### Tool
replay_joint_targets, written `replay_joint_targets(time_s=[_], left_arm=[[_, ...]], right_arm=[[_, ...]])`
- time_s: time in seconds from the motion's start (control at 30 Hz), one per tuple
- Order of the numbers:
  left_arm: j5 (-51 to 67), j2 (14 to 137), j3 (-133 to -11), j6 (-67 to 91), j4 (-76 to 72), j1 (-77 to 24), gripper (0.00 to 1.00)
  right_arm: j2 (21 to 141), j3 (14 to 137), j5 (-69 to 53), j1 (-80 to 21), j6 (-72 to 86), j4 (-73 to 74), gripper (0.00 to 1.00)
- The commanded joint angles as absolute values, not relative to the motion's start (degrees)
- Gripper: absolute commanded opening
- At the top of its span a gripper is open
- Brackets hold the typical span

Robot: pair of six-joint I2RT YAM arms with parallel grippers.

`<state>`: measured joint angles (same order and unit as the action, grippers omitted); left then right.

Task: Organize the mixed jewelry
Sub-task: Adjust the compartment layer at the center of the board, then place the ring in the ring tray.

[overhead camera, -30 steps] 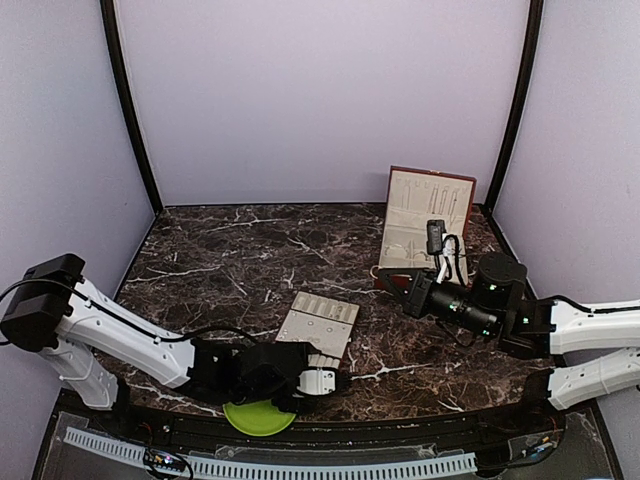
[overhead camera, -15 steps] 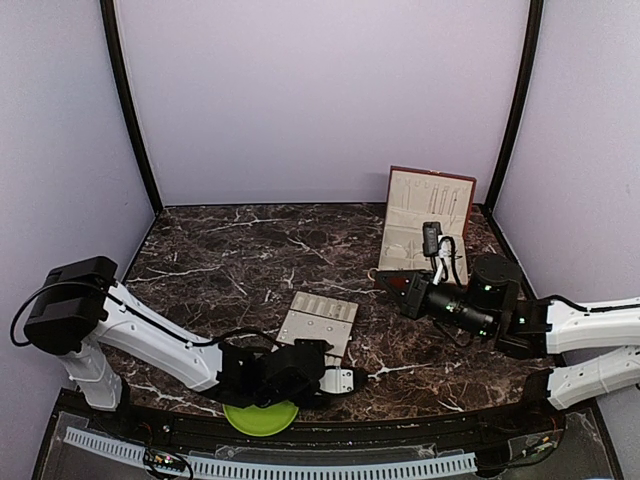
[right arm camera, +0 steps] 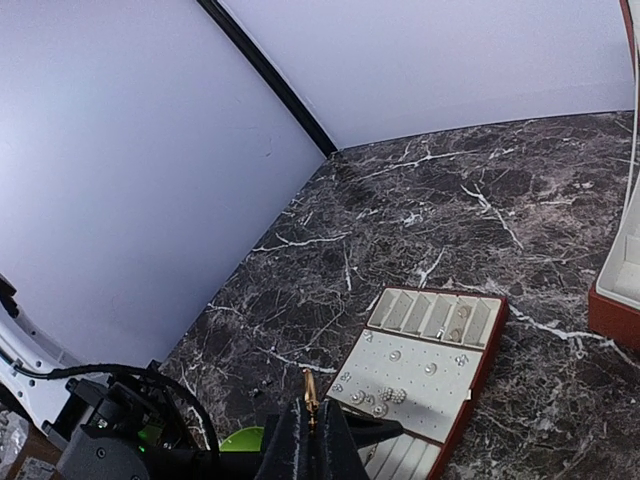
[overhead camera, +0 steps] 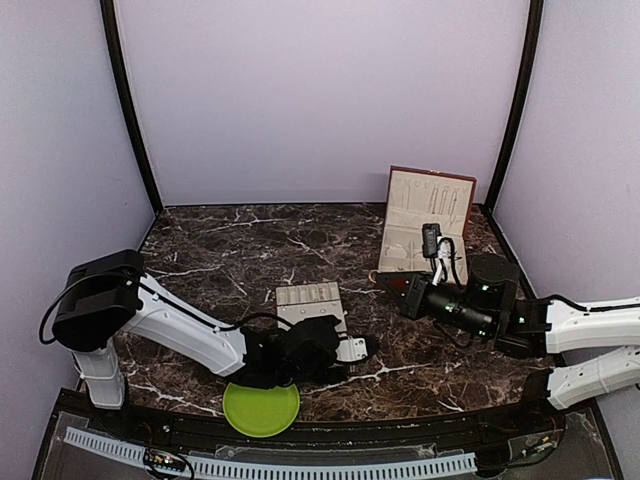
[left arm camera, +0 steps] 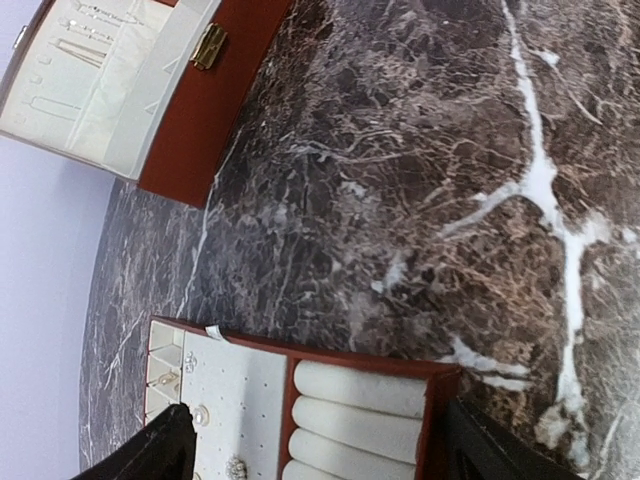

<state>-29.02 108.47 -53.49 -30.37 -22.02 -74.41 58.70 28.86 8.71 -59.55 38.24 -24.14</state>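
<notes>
The cream-lined tray (overhead camera: 310,300) lies mid-table; it also shows in the right wrist view (right arm camera: 425,365) with silvery studs (right arm camera: 395,396) pinned on its panel. My left gripper (overhead camera: 350,348) is open at the tray's near end. In the left wrist view its fingers (left arm camera: 150,455) straddle the tray's ring-roll end (left arm camera: 360,390). My right gripper (overhead camera: 395,288) hovers right of the tray, shut (right arm camera: 312,412) on a thin gold piece (right arm camera: 309,385).
A green plate (overhead camera: 261,408) sits at the near edge, seen partly in the right wrist view (right arm camera: 240,438). The reddish-brown box (overhead camera: 425,225) stands open at the back right, its gold clasp (left arm camera: 208,45) facing the tray. Walls close in left, back and right.
My left arm swung right, baring more of the green plate. The tray turned and shifted back-left. My right gripper barely moved, still holding the gold piece.
</notes>
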Motion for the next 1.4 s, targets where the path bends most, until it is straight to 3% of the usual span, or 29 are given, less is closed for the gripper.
replay_joint_targets(time_s=[0.0, 0.23, 0.57, 0.73, 0.97, 1.1, 1.37], left_arm=[[-29.2, 109.6, -56.2, -28.3, -25.0, -73.1, 0.88], [-24.6, 107.2, -58.4, -23.3, -26.3, -72.4, 0.89], [-7.1, 88.3, -51.3, -13.3, -17.8, -70.3, 0.89], [-2.5, 80.1, -48.8, -7.1, -7.7, -64.3, 0.91], [6.5, 77.4, -58.4, 1.5, 10.9, -50.8, 0.92], [13.7, 75.7, -62.0, 3.5, 14.2, -40.7, 0.95], [10.4, 71.0, -59.3, 3.1, 14.4, -31.4, 0.98]], right_arm=[[58.4, 30.8, 11.0, -59.2, 38.4, -22.9, 0.00], [57.7, 33.7, 15.3, -59.2, 37.1, -14.5, 0.00], [57.6, 38.1, 18.8, -58.9, 36.9, -1.3, 0.00], [62.2, 40.2, 15.1, -59.0, 36.9, -0.5, 0.00], [73.9, 46.6, 10.3, -61.7, 36.6, 2.3, 0.00], [80.1, 50.6, 10.4, -64.3, 38.2, 4.8, 0.00], [88.3, 54.0, 10.7, -67.2, 43.6, 7.8, 0.00]])
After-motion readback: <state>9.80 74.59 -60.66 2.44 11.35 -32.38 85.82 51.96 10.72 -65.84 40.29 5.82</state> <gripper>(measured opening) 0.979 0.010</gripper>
